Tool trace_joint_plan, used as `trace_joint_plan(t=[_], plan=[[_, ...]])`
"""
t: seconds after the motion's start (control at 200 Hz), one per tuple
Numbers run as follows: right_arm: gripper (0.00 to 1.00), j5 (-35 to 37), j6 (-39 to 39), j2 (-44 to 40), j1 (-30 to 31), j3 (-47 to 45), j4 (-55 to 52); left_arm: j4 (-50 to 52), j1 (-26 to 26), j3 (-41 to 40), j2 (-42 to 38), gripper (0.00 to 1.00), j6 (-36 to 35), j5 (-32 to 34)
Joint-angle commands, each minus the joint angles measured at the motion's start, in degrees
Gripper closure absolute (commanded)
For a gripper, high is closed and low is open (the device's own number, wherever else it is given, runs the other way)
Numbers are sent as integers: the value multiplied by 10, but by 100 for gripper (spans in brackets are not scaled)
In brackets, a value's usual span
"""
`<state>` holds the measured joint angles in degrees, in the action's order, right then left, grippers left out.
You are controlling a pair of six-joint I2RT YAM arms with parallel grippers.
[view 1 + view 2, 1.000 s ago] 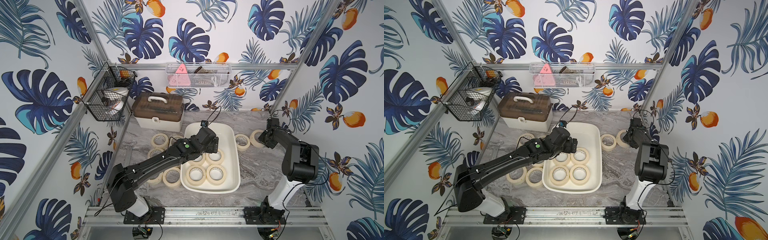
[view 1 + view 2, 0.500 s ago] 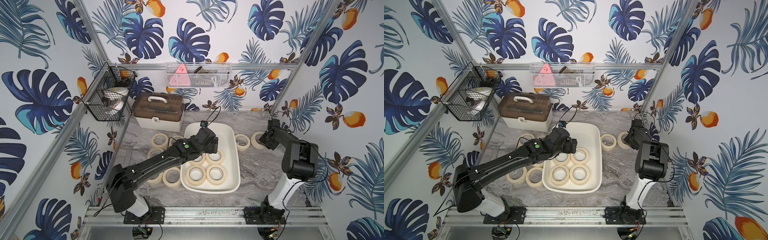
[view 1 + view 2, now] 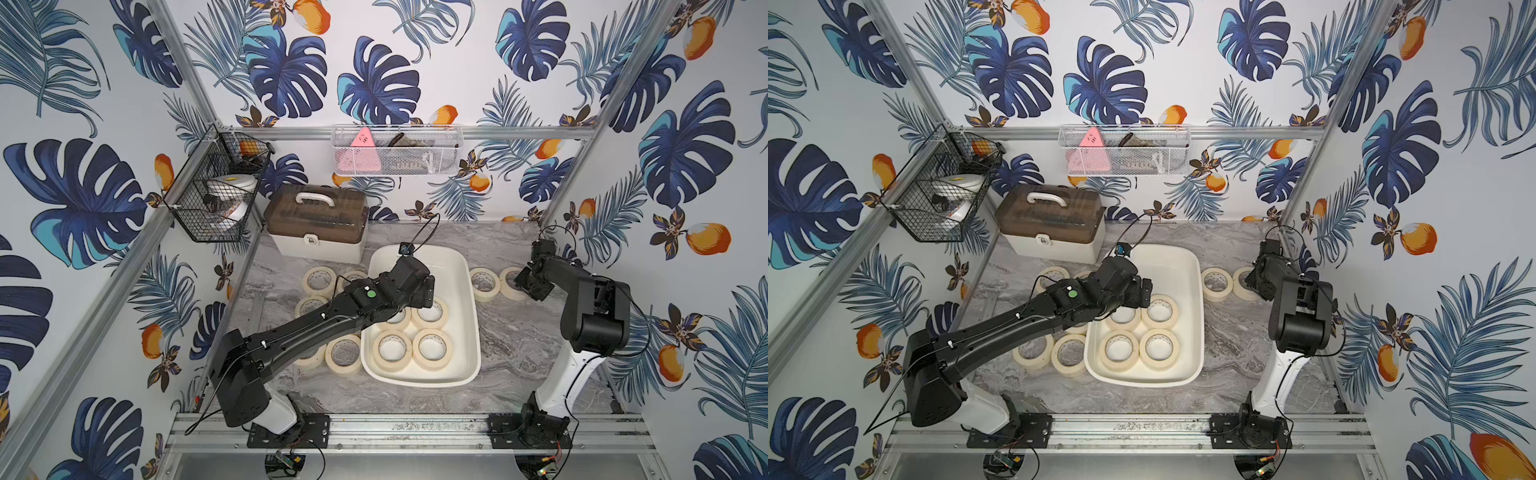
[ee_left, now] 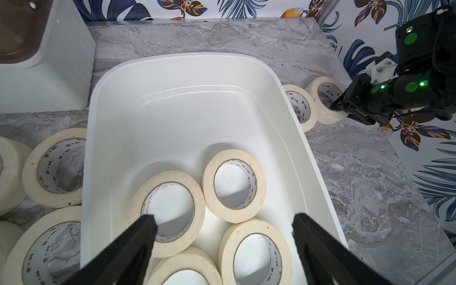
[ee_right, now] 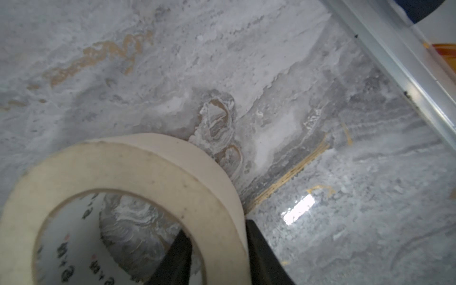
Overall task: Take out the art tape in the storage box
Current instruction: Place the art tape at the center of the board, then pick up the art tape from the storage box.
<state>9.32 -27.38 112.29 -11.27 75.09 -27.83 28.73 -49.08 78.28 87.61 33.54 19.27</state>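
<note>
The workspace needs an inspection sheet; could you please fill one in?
Surface: grey marbled tabletop, no spills seen.
Job's things: four art tape rolls in the storage box; more rolls on the tabletop either side.
Clutter: brown-lidded case.
Hands: left hand open over the box's rolls; right hand straddles a table roll wall, grip unclear.
Cables: black cable loops above the left wrist.
Surroundings: leaf-print walls, black wire basket, white mesh basket.

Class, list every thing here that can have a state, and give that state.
Off-white plastic storage tub, lidless, far half bare.
Four cream masking-tape rolls in the tub, lying flat.
White case with brown translucent lid, shut.
Left gripper, open above the tub's rolls.
Right gripper, jaws astride the wall of a table roll; grip unclear.
</note>
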Motion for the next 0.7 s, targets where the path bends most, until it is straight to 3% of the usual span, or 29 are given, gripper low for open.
trace_joint_plan(t=[0.0,0.32,0.52,0.696], plan=[[52,-3,2,-19,1,12,-18,9,1,-1,-7,6,7,1],[39,-45,28,-126,18,18,-93,28,10,-56,-20,6,26,-9],[36,-109,18,-194,61,-17,-87,38,13,-112,-8,7,116,13],[36,-100,12,-221,136,-8,-110,10,16,-162,8,12,198,39]])
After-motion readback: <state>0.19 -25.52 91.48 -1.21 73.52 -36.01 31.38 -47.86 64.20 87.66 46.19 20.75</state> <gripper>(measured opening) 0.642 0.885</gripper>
